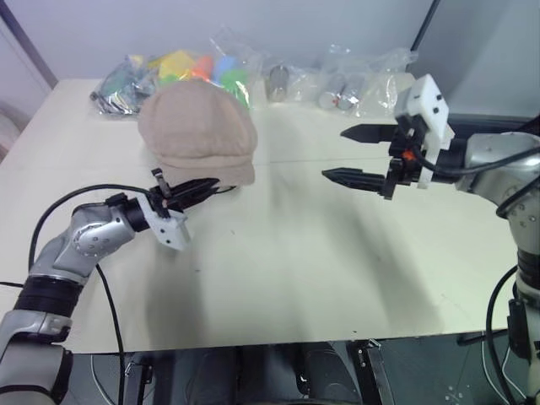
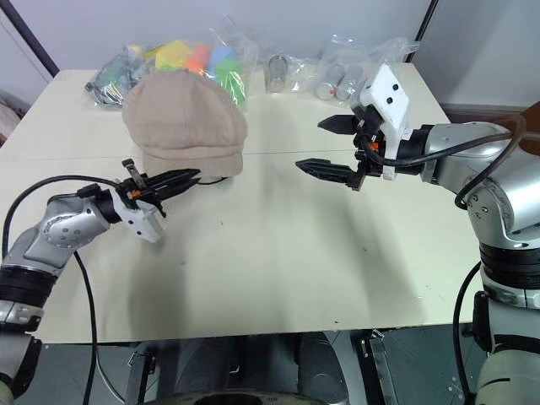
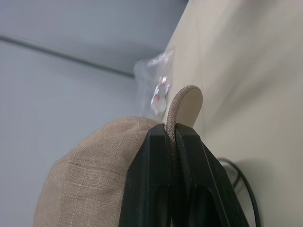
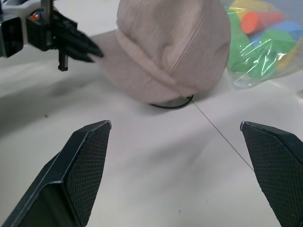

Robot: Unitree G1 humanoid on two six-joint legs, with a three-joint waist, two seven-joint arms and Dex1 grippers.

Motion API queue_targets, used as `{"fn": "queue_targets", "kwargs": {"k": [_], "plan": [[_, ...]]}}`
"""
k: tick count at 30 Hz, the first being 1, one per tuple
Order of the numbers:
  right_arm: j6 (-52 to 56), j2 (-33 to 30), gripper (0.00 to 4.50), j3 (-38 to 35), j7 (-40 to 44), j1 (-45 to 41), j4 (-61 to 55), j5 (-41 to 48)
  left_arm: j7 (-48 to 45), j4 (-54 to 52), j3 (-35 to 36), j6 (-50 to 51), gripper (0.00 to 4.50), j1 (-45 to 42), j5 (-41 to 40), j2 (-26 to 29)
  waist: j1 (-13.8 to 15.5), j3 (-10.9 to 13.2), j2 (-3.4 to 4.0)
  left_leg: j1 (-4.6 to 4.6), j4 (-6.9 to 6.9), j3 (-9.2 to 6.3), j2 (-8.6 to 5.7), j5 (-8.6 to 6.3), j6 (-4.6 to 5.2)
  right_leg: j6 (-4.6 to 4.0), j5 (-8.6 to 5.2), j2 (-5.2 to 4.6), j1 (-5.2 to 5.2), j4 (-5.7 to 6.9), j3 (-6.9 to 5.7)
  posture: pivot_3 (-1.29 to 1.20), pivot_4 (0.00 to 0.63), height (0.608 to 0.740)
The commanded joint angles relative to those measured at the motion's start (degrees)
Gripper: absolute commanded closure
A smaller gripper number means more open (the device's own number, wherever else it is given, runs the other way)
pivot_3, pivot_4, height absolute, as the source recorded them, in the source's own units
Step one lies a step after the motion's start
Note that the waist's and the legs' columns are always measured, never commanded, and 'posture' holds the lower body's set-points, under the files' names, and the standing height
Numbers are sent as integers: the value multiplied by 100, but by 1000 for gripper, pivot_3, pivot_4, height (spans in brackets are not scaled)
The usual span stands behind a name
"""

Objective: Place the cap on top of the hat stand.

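Note:
The beige cap (image 1: pixel 198 126) sits puffed up on the table's far left, its crown covering the hat stand. Of the stand, just a black wire loop (image 4: pixel 173 105) peeks out under the cap's edge. My left gripper (image 1: pixel 207 186) reaches in level from the near left and is shut on the cap's brim (image 3: pixel 184 101), which sticks out past the two black fingers. To the right of the cap, clear of it, my right gripper (image 1: pixel 336 153) hovers above the table. It points at the cap, open wide and empty.
A clear bag of colourful plastic pieces (image 1: pixel 181 67) lies right behind the cap. More clear bags holding metal items (image 1: pixel 337 84) lie along the table's far edge. The cream table (image 1: pixel 295 270) stretches bare toward its front edge.

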Motion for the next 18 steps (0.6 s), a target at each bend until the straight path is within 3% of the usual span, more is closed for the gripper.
{"fn": "queue_targets", "kwargs": {"k": [1,10,18], "plan": [[-77,-14,0,-159,54,-141,-88,46,-115,87,-55,-429,4470,-109,-221,118,1,0,0,0,0,0,0,0,0,0,0,0,0,1,0,0,150,740],[344,-128,0,-638,522,-24,-189,991,-77,1097,50,-1491,4470,-319,-367,379,-10,0,0,0,1,1,0,0,0,0,0,-1,0,3,0,0,150,740],[339,-222,0,-626,653,-103,-68,1055,43,2020,113,-2339,4470,-587,-256,607,-6,0,0,1,1,4,2,-1,1,0,0,-1,-2,6,-2,0,150,740]]}}
